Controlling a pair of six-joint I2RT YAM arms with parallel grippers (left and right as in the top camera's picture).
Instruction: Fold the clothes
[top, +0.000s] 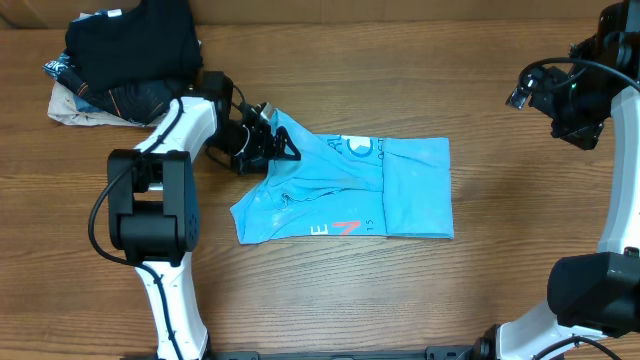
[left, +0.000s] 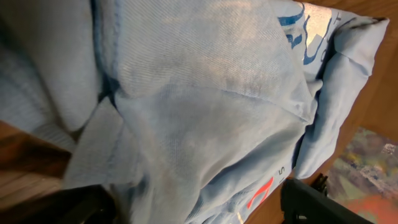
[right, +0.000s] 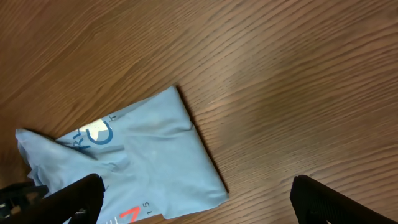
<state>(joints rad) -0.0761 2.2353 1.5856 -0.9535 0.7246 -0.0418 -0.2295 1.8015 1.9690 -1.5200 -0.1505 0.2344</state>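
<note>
At the far left of the table (top: 420, 300) we see a pile of dark garments (top: 130, 55). Just right of it, our left gripper (top: 268, 146) meets the upper-left corner of the sky-blue T-shirt (top: 380, 190), jaws apart over bunched cloth. The shirt lies part-folded mid-table. Far right, our right gripper (right: 198, 198) hovers well apart from it, jaws wide, empty.

Left arm (top: 172, 128): white rounded links, boxy black joint housings between them. Looped cable (top: 96, 215), black, runs off biggest housing. Left gripper (top: 272, 146): all black, angular, thin wires bunched at wrist. Right arm (top: 622, 200): same white tubes, same black joints. Wrist cable (top: 540, 67) black, arcs over top — small pale camera block (top: 518, 97) at its end. Right gripper (top: 580, 118): black too; fingers (right: 336, 200) blocky, matte, square-edged.
</note>
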